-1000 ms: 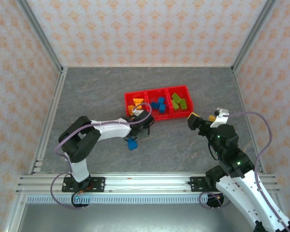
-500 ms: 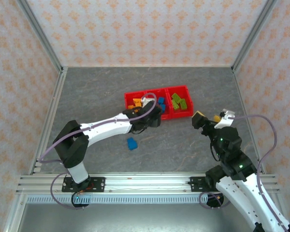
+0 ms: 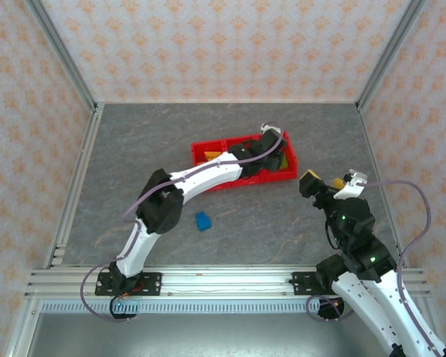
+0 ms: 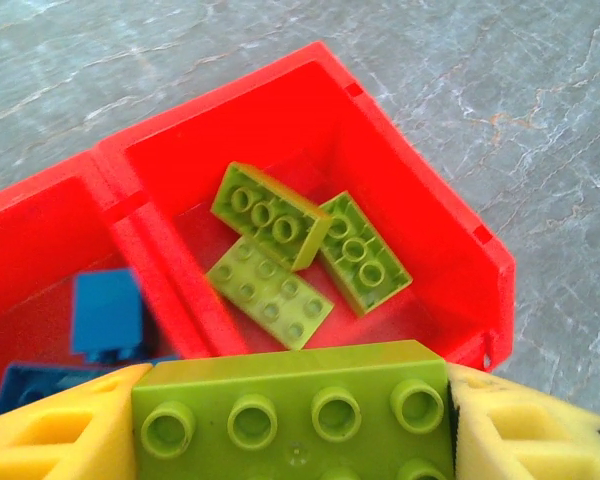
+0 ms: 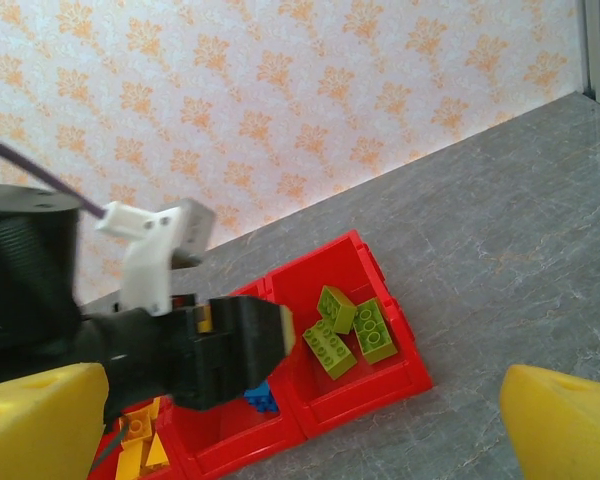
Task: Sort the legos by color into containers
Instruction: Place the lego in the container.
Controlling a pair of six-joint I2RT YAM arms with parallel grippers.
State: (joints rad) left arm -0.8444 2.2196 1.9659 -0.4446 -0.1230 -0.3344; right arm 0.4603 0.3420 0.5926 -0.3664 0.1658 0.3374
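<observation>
My left gripper [image 4: 295,425] is shut on a lime green lego [image 4: 290,400], studs toward the camera, pinched between its yellow fingers. It hangs over the right-hand bin of the red containers [image 4: 420,230], where three green legos [image 4: 270,215] lie. From above, the left gripper [image 3: 271,146] reaches across the containers [image 3: 279,176]. Blue legos [image 4: 105,315] lie in the middle bin and orange-yellow ones [image 5: 135,435] in the left bin. One blue lego [image 3: 203,221] lies on the table in front. My right gripper [image 3: 323,182] stands open and apart, right of the containers, holding nothing.
The grey table is fenced by aluminium rails and patterned walls. The left arm's body [image 5: 220,350] covers part of the middle bin in the right wrist view. The right gripper's yellow fingers [image 5: 565,425] frame the containers [image 5: 365,395] from a distance.
The left gripper has travelled from the front of the left bin up and right to above the right-hand bin, keeping its grip. The right gripper has shifted slightly right, still open.
</observation>
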